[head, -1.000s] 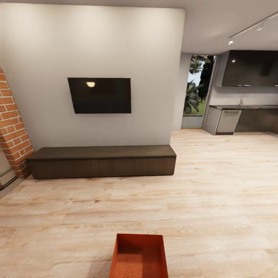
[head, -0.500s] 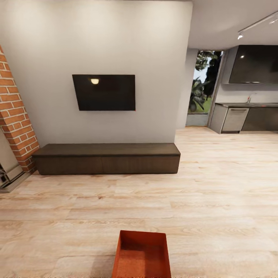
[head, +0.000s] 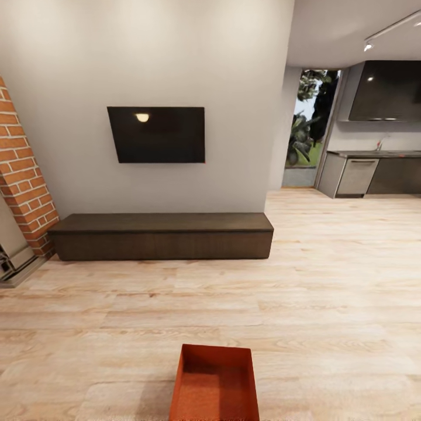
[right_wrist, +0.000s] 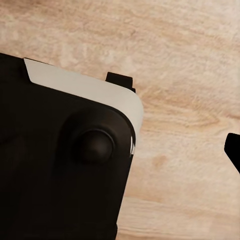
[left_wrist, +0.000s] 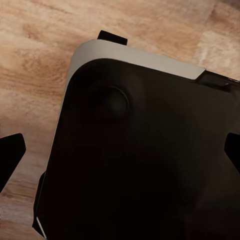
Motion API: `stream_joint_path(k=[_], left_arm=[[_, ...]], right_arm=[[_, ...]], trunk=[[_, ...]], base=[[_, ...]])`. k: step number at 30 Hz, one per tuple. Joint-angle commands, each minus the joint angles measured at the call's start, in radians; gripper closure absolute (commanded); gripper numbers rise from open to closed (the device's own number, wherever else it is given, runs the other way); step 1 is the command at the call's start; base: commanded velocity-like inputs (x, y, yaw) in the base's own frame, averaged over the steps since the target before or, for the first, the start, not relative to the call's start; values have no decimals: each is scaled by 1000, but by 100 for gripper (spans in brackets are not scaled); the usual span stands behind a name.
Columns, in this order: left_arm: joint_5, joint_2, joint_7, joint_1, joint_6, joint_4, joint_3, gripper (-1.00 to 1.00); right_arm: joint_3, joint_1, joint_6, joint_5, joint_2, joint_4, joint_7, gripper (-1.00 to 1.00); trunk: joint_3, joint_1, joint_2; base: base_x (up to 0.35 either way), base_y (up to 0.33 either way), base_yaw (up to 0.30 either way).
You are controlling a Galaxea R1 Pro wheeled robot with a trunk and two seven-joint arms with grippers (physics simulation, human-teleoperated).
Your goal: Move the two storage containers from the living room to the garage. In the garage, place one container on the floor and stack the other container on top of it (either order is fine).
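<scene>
Living room, seen from the head camera. An open-topped, orange-red rectangular storage container (head: 214,385) with plain smooth walls and no lid sits on the light wood-plank floor (head: 327,280) at the bottom centre of the frame, its near end cut off by the lower edge; its inner walls are darker and its inside bottom looks slightly grainy. Beyond it, across a stretch of bare planks, a long dark-brown low wooden bench (head: 161,235) stands against an off-white wall (head: 175,58), and a black rectangular wall-mounted television (head: 156,134) hangs above the bench, a small lamp reflection near its top edge. A red brick column (head: 23,187) rises at the left edge. At the upper right lie dark kitchen cabinets (head: 386,90), a grey counter with an appliance front (head: 356,176), and a tall window showing green plants (head: 304,131). The left wrist view adds the robot's own black, white-edged base panel (left_wrist: 140,150) over the planks, with the dark fingertips (left_wrist: 10,157) of the left gripper (left_wrist: 120,155) at opposite edges of the frame, set wide apart. The right wrist view shows a like black, white-rimmed body corner (right_wrist: 65,150) above the floor; one dark fingertip (right_wrist: 233,148) of the right gripper enters at the frame's right edge, so I cannot tell how those fingers are set.
</scene>
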Motion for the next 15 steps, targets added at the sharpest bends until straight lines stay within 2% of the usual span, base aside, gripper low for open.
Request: stream_joint_path(k=[1, 11, 15], left_arm=[[6, 0, 0, 0, 5, -2, 0, -100], [5, 0, 0, 0, 5, -2, 0, -100], [5, 0, 0, 0, 5, -2, 0, -100]], right_arm=[[7, -1, -6, -10, 0, 3, 5, -100], [8, -1, -6, -11, 5, 3, 5, -100], [8, -1, 2, -12, 7, 3, 5, -100]], trunk=[[-3, 0, -1], [-19, 0, -1], [-25, 0, -1]], base=[[0, 0, 0], [0, 0, -2], [0, 0, -92]])
